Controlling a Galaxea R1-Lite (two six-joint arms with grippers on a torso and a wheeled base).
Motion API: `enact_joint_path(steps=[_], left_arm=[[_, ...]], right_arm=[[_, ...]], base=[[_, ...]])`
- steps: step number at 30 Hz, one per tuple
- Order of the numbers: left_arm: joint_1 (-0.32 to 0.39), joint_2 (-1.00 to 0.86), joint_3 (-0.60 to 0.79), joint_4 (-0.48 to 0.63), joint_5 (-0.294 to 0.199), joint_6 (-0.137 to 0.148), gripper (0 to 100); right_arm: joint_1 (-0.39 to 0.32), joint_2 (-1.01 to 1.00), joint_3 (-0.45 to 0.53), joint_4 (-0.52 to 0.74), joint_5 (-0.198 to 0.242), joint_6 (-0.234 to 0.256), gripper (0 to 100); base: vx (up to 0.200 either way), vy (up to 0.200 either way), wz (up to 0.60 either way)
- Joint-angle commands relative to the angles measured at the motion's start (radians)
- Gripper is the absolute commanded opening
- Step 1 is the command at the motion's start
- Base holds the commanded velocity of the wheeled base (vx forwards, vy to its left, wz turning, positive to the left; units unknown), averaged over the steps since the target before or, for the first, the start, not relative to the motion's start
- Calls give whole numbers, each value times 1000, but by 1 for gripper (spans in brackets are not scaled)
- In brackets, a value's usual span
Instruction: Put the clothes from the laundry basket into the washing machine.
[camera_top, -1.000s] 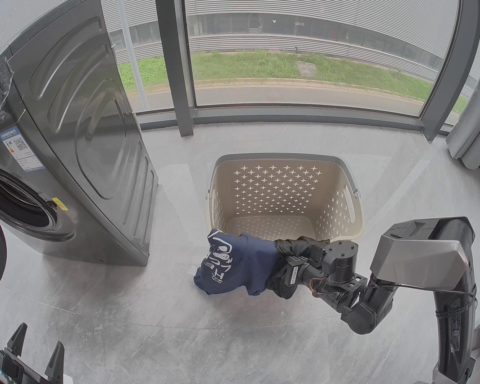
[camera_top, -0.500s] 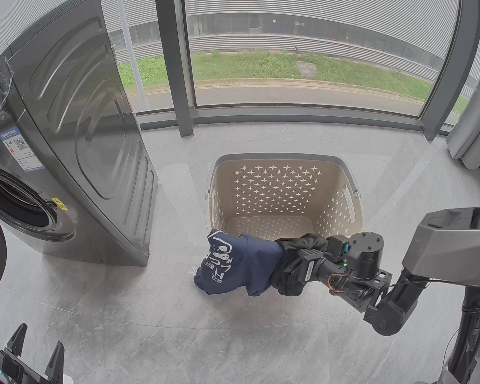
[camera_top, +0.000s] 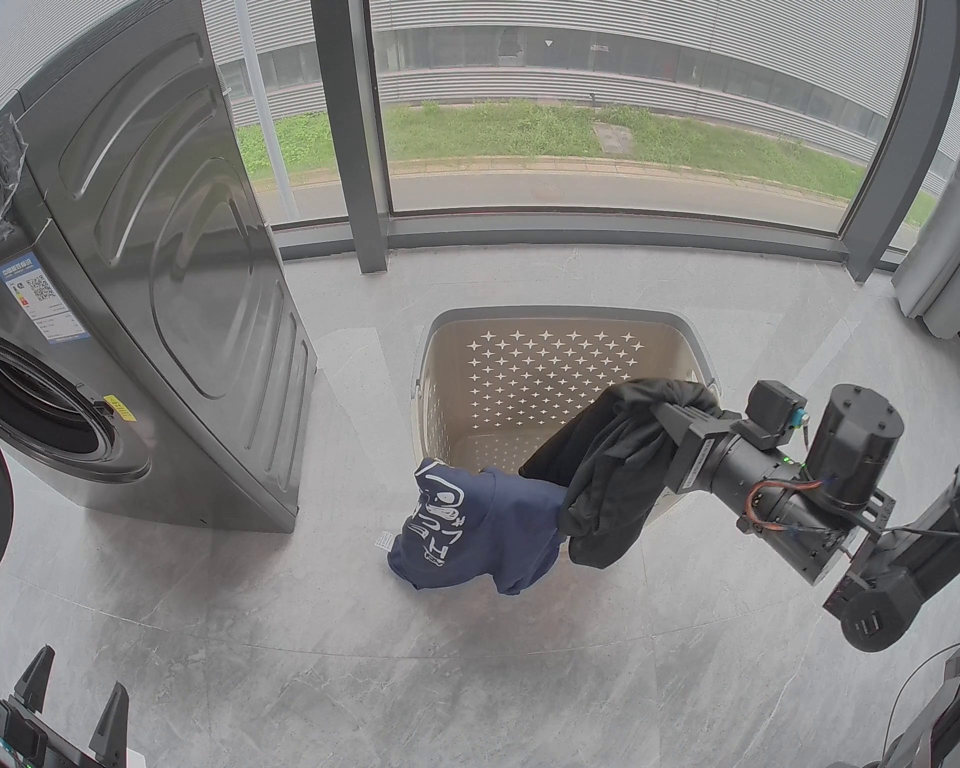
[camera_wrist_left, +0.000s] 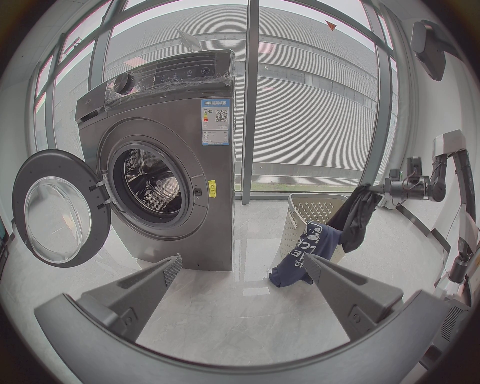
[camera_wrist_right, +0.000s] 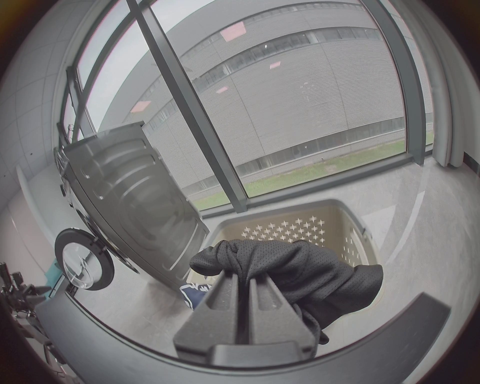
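The washing machine (camera_wrist_left: 165, 150) is looking empty. The right claw (camera_wrist_right: 248, 295) is clenching a black garment (camera_top: 610, 470) above the laundry basket (camera_top: 560, 313) — a navy shirt (camera_top: 470, 525) is hanging over its rim. The left claw (camera_wrist_left: 241, 260) is gaping, released.

The head view looks down on the basket (camera_top: 560, 313) from its near side, the washer (camera_top: 190, 260) left of it. The left wrist view sits low, well back, facing both; the right wrist view hangs close over the basket, seemingly aimed at the window (camera_wrist_right: 310, 100) beyond. All three share the basket.
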Motion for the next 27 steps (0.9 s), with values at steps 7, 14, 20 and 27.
enact_joint_path(steps=[7, 14, 20, 27], left_arm=[[0, -15, 16, 0, 0, -1, 100], [0, -15, 18, 0, 0, 1, 100], [0, -15, 16, 0, 0, 1, 100], [0, -15, 16, 0, 0, 2, 100]], right_arm=[[104, -211, 10, 41, -4, -28, 0], [115, -211, 24, 30, -3, -28, 0], [141, -208, 24, 28, -3, -28, 0], [141, -208, 22, 28, -3, -28, 0]], base=[[0, 0, 0], [0, 0, 0], [-100, 0, 0], [-200, 0, 0]])
